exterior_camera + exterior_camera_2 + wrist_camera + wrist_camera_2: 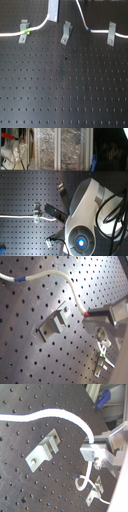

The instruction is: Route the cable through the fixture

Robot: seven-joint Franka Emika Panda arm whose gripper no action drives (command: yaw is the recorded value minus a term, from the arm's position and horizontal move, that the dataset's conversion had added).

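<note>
The white cable (pixel 40 25) runs in from the first exterior view's left, through the left clip (pixel 22 31) at its green band (pixel 26 31), and up to my gripper (pixel 53 9). Its other stretch drops past the blue band (pixel 89 30) into the right clip (pixel 111 34). The fixture (pixel 66 34), a slanted grey clip, stands between them with no cable in it. In both wrist views the cable (pixel 60 276) (pixel 50 414) arcs above the fixture (pixel 52 327) (pixel 42 451) into my gripper (pixel 90 315) (pixel 92 446), which is shut on it.
Everything sits on a black pegboard (pixel 65 90). In the second exterior view the arm's white body (pixel 90 213) fills the right, and shelves with clutter (pixel 45 148) stand behind the board. The green-banded clip (pixel 102 363) lies just past my fingers.
</note>
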